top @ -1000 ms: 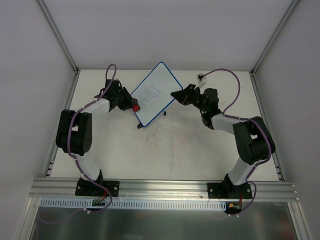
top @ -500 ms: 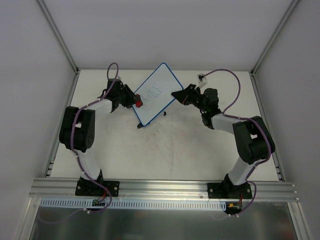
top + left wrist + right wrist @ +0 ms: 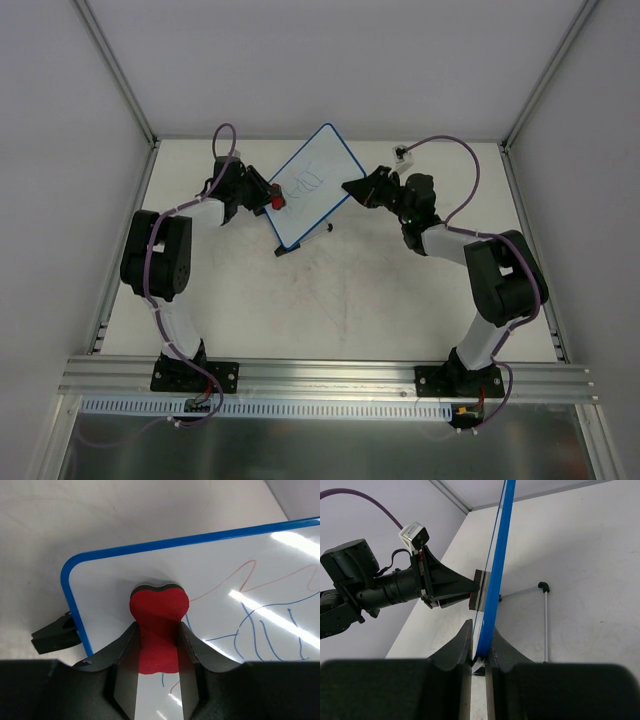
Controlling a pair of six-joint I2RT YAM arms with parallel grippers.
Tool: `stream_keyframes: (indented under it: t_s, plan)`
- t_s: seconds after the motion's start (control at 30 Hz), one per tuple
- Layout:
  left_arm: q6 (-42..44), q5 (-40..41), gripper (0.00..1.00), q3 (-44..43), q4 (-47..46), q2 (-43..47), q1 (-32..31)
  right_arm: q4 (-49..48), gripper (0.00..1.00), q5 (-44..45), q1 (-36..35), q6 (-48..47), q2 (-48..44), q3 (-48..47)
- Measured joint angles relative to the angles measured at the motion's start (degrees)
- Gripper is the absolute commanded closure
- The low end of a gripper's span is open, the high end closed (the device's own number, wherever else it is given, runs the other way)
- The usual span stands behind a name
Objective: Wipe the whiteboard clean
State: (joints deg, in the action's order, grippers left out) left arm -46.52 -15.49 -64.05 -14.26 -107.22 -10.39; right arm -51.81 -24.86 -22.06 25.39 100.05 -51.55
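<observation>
The whiteboard point(image 3: 310, 187), white with a thin blue frame, stands tilted at the back middle of the table. Blue and red scribbles show on it in the left wrist view point(image 3: 270, 610). My left gripper point(image 3: 268, 199) is shut on the red bone-shaped eraser point(image 3: 157, 630), whose head presses on the board near its left corner. My right gripper point(image 3: 352, 188) is shut on the board's right edge; in the right wrist view the blue frame point(image 3: 495, 585) runs edge-on between the jaws.
A black foot point(image 3: 55, 635) sticks out at the board's left corner. A thin metal stand leg point(image 3: 545, 620) lies on the table behind the board. White walls enclose the table at back and sides.
My left gripper with the eraser has moved up along the board's left part over the second. The right gripper and the board have held still.
</observation>
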Motion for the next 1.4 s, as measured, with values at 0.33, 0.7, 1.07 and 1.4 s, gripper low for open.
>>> stream_keyframes:
  t_s: [0.33,0.7,1.07,1.4]
  plan:
    - [-0.7,-0.6,1.0,-12.3,2.0,-4.2,-2.6,2.8,1.0,0.3,-0.5,-1.2,0.0,-1.6]
    - [-0.9,-2.6,1.0,-34.3,7.8,-11.5,-9.1,4.4,1.0,0.3,-0.6,-1.2,0.0,-2.3]
    - [-1.2,-3.4,1.0,-30.7,8.3,-10.6,-8.5,5.6,1.0,0.4,-0.5,-0.8,0.0,-2.5]
    - [-3.4,-2.3,1.0,-12.4,7.0,-4.1,-1.6,5.3,1.0,0.2,-0.7,-1.2,0.0,-2.6]
